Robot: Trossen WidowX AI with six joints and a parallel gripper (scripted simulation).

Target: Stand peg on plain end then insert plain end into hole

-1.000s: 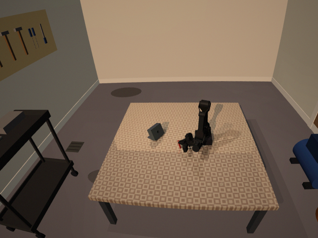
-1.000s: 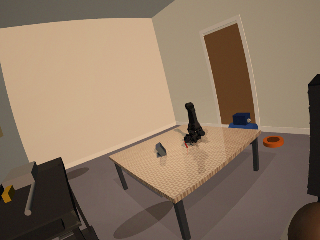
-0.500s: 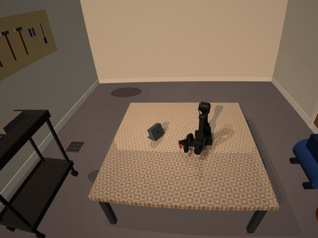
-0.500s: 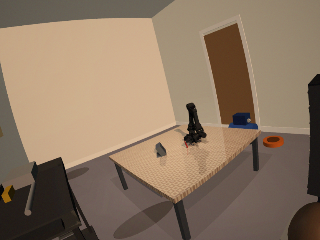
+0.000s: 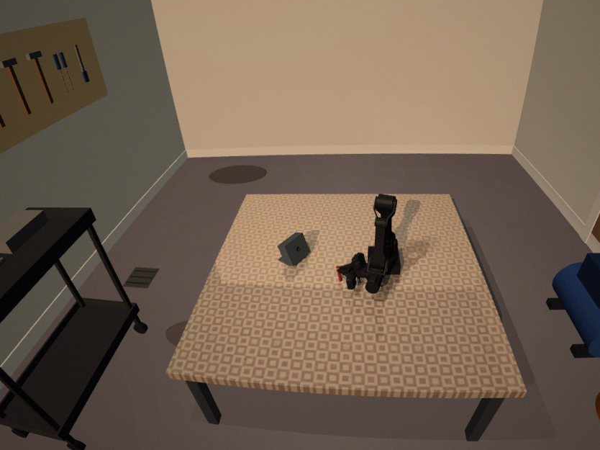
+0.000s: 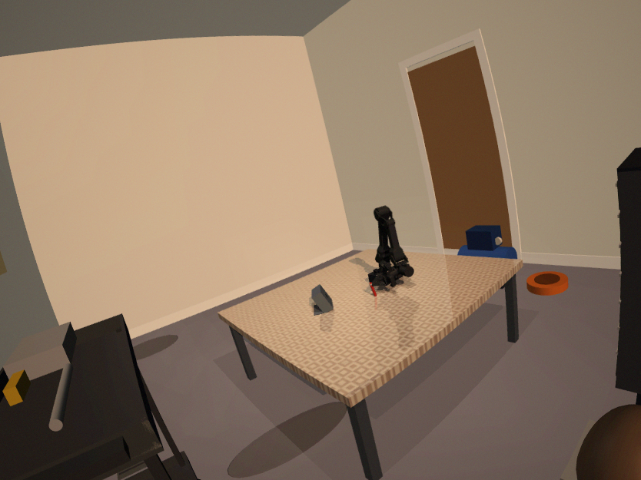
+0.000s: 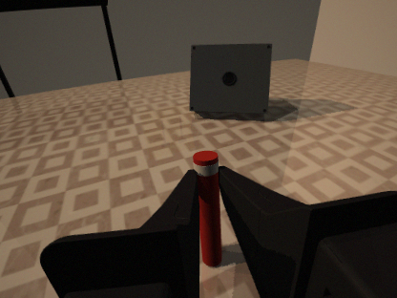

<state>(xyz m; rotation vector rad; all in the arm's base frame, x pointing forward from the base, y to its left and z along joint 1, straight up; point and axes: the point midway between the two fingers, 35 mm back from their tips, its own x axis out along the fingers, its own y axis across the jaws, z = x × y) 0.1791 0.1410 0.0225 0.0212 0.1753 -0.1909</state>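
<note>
The red peg (image 5: pixel 339 275) (image 6: pixel 373 289) (image 7: pixel 210 223) is held close to upright, with its white-banded end up and its plain end down. In the top and exterior views it leans a little. My gripper (image 5: pixel 339 270) (image 6: pixel 371 283) (image 7: pixel 206 175) is shut on it just below the white band. The plain end is at or just above the table (image 5: pixel 350 349) (image 6: pixel 347 362) (image 7: pixel 95 189); I cannot tell whether it touches. The grey sloped panel (image 5: pixel 288 250) (image 6: pixel 322 299) (image 7: pixel 205 91) stands beyond the peg in the wrist view. Its dark round hole (image 5: pixel 298 248) (image 7: pixel 229 78) faces the gripper.
The arm's base (image 5: pixel 394 262) stands on the table, to the right of the panel in the top view. A black cart (image 5: pixel 65 224) (image 6: pixel 96 394) stands on the floor off the table's left side. A blue machine (image 5: pixel 575 299) (image 6: pixel 486 253) is on the floor beyond the right side.
</note>
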